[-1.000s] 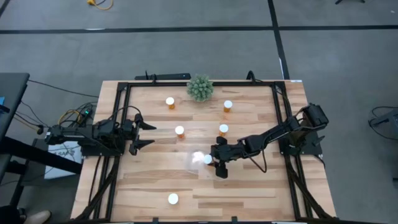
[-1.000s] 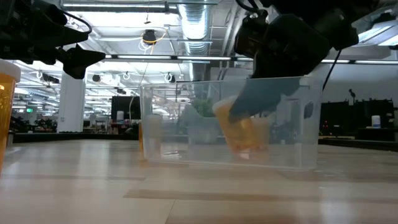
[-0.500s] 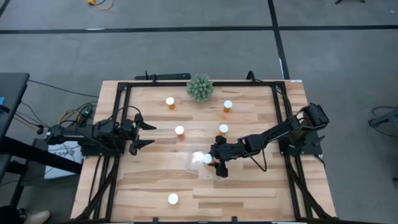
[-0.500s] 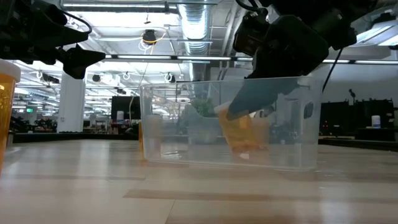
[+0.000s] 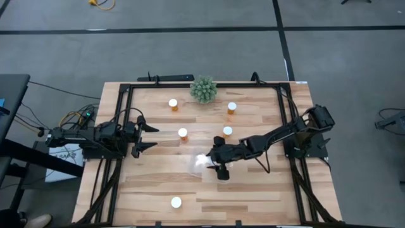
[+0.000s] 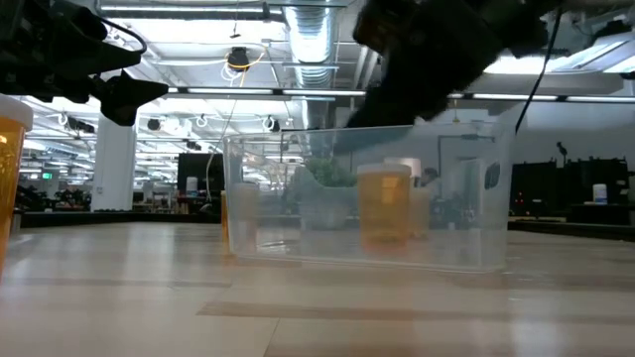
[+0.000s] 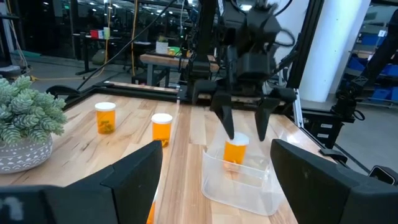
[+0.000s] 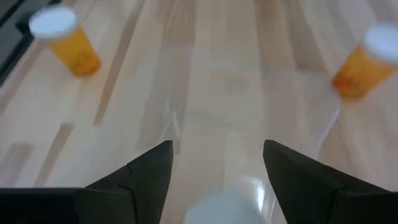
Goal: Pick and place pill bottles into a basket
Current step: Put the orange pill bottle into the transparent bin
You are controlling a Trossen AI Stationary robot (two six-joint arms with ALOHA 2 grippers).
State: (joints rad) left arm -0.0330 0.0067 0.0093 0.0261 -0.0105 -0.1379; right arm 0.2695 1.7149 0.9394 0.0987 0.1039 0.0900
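A pill bottle (image 6: 385,205) stands upright inside the clear basket (image 6: 466,233) near the middle of the wooden desk (image 5: 253,190), its white cap level below the right gripper (image 7: 244,121), whose fingers (image 7: 224,117) hang spread apart just above the cap, grasping nothing. The left wrist view shows the two dark fingers straddling the air over the bottle without touching it. The left gripper (image 5: 144,136) waits at the desk's left edge, fingers released wide and empty. Five more pill bottles stand loose on the desk: one (image 5: 173,104) beside the spiky green plant (image 5: 203,89), one (image 5: 231,108) on the plant's other side, two (image 5: 183,134) just behind the basket, and one (image 5: 176,202) alone near the front edge. A black metal frame (image 5: 120,95) borders the desk.
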